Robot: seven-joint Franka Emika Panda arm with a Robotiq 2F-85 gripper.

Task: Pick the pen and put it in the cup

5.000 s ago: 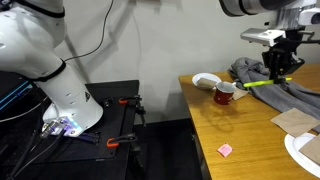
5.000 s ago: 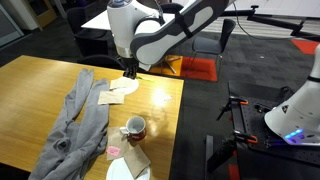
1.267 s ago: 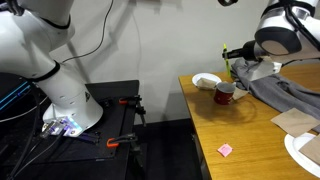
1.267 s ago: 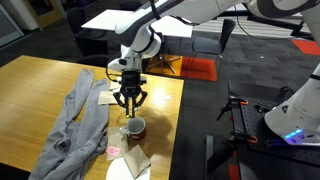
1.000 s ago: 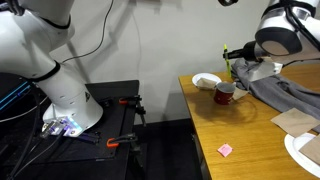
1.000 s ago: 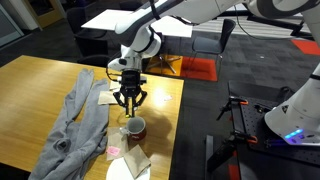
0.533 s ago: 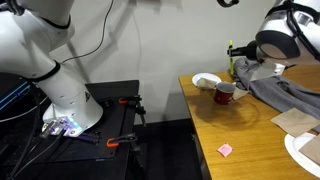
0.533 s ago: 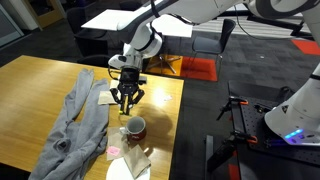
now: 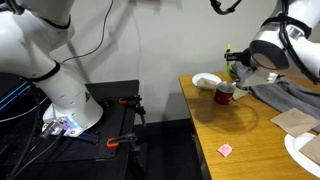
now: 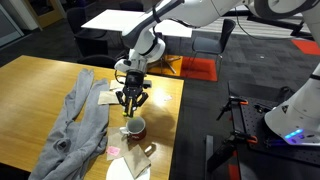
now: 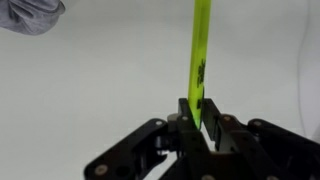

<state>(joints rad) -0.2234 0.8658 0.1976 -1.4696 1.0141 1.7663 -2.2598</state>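
Note:
My gripper (image 11: 195,128) is shut on the thin yellow-green pen (image 11: 199,55), which stands upright between the fingers. In both exterior views the gripper (image 9: 234,72) (image 10: 131,104) hangs just above the dark red cup (image 9: 224,95) (image 10: 134,127), which stands on the wooden table with its white inside showing. The pen's upper end sticks up by the gripper (image 9: 228,52) and its lower end points down near the cup's rim (image 10: 127,117). I cannot tell if the tip is inside the cup.
A white shallow bowl (image 9: 206,80) sits behind the cup. A grey cloth (image 10: 75,125) (image 9: 285,85) lies across the table. A pink sticky note (image 9: 226,150), papers (image 10: 115,93) and a white plate (image 10: 122,170) are nearby. The table edge (image 9: 195,120) drops off close to the cup.
My gripper, still shut on the upright pen, has shifted far sideways and slightly down, closer over the cup. The cup and other things have not moved.

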